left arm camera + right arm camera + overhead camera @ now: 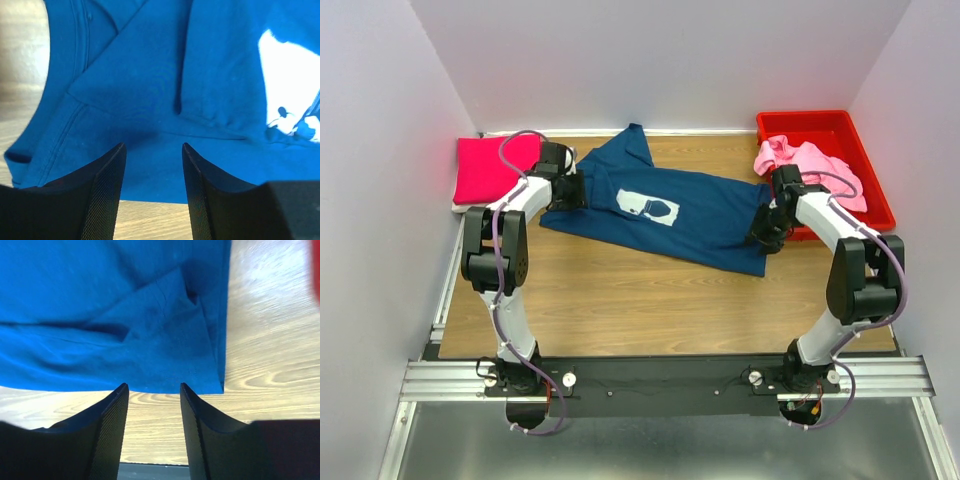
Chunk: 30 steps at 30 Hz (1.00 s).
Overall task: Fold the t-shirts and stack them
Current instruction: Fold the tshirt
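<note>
Navy t-shirt (pixel 100 315) hem lies before right gripper (pixel 152 386).

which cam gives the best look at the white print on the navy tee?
Top external: the whole print shows, flat on the navy tee. Left wrist catches only a washed-out part of it at the right edge. Right wrist shows none of it, just the tee's hem and the table.

navy tee (pixel 705 228), white square print (pixel 647 205), dark figure inside, probably navy. left of navy tee: magenta tee (pixel 485 168). right of it: light pink tee (pixel 802 160), red bin (pixel 820 125). counter (pixel 650 300) light woodgrain.
</note>
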Motion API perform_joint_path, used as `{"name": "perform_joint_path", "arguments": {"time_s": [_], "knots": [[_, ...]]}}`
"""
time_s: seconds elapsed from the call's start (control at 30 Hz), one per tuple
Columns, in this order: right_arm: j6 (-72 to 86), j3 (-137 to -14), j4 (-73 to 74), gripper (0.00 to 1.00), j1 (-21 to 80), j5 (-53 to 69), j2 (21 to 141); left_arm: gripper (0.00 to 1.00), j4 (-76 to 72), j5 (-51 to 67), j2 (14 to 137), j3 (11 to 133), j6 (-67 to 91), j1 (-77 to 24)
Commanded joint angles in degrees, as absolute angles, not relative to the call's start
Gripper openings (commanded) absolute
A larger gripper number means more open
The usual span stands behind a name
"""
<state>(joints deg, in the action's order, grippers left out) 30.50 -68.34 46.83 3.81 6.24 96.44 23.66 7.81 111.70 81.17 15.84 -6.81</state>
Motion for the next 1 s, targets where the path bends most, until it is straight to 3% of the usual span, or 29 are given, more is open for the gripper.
{"name": "perform_joint_path", "arguments": {"time_s": [0.0,0.37,0.97], "knots": [[28.7,-65.5,42.3,0.51,4.3,9.5,97.4,0.56,18.5,9.8,112.6,79.7,16.1,-5.8],[26.8,-59.4,39.8,0.48,4.2,9.3,102.0,0.52,13.4,9.0,116.6,75.9,17.9,-4.6],[29.2,-51.0,53.5,0.49,5.8,7.6,88.6,0.5,18.8,0.5,103.3,57.8,22.3,-3.3]]}}
